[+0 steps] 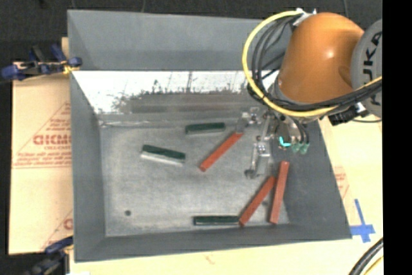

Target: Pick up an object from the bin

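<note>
Your gripper (258,161) hangs low over the right side of the bin (87,158), and you cannot tell how far the claw is open or whether it has hold of anything. Nearest to it are two red bars (269,195) leaning together toward the bin's front right corner, their upper ends just beside the claw. A third red bar (221,151) lies slanted near the centre. Three green bars (163,154) lie scattered, one along the front edge.
</note>
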You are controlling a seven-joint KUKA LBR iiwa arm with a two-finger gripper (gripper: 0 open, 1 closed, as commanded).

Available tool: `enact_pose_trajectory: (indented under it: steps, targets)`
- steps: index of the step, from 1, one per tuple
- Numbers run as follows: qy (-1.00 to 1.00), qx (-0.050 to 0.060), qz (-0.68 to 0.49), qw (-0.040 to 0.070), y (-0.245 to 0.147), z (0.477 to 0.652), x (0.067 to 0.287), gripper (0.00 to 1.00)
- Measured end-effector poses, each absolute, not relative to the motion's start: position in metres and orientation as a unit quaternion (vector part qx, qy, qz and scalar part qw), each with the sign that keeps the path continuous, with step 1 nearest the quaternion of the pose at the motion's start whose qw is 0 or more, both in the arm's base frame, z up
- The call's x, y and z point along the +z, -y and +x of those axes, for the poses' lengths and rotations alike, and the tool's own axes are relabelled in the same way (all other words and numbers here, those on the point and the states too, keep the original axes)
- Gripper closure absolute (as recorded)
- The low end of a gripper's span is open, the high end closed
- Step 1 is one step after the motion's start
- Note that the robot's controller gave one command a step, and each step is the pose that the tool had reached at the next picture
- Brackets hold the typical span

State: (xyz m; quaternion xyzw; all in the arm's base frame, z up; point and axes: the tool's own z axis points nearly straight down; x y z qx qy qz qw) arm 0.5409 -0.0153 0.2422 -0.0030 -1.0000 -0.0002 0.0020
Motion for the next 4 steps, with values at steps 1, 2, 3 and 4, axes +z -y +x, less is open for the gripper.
enact_pose_trajectory:
  steps: [1, 2, 3, 4]
  targets:
    - [0.998, 0.001, 0.066, 0.001, 0.041, 0.592, 0.107, 0.0]
    - [0.995, 0.001, 0.102, -0.004, 0.039, 0.628, 0.071, 0.0]
    - [0.995, 0.001, 0.101, -0.005, 0.039, 0.628, 0.073, 1.0]
    - [0.996, 0.002, 0.092, -0.007, 0.052, 0.64, 0.242, 1.0]
